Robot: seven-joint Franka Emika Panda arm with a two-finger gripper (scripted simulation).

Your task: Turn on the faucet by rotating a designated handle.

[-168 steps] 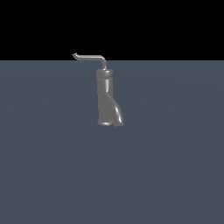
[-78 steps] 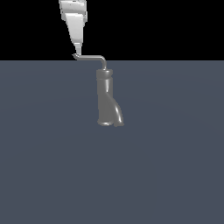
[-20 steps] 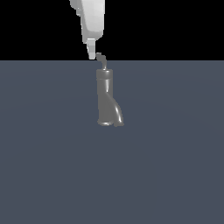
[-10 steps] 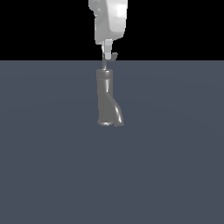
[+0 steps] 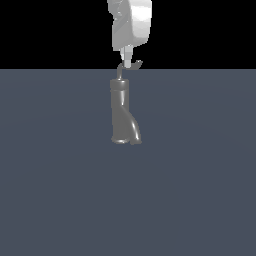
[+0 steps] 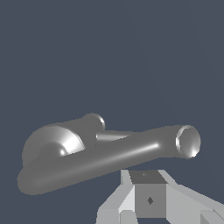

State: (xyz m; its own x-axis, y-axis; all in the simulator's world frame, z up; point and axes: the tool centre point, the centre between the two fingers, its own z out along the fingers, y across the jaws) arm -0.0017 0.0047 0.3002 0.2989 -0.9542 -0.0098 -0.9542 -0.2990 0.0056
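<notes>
The faucet [image 5: 122,112] stands upright on the grey floor, its base flared and bent toward the exterior view's right. On its top, the thin handle [image 5: 135,64] points to the exterior view's right, hooked tip outward. My white gripper [image 5: 128,63] hangs straight down over the faucet top. Its fingers look shut, with nothing between them, and their tip rests against the handle. In the wrist view the handle [image 6: 131,153] shows as a long round bar just beyond my gripper [image 6: 146,176]. The faucet [image 6: 54,146] lies behind it.
The flat grey floor [image 5: 200,190] spreads all around the faucet, with a black background above it. No other object shows in either view.
The handle has swung from pointing toward the exterior view's left to pointing toward its right. My gripper has moved to the right along with it, staying against the rod.
</notes>
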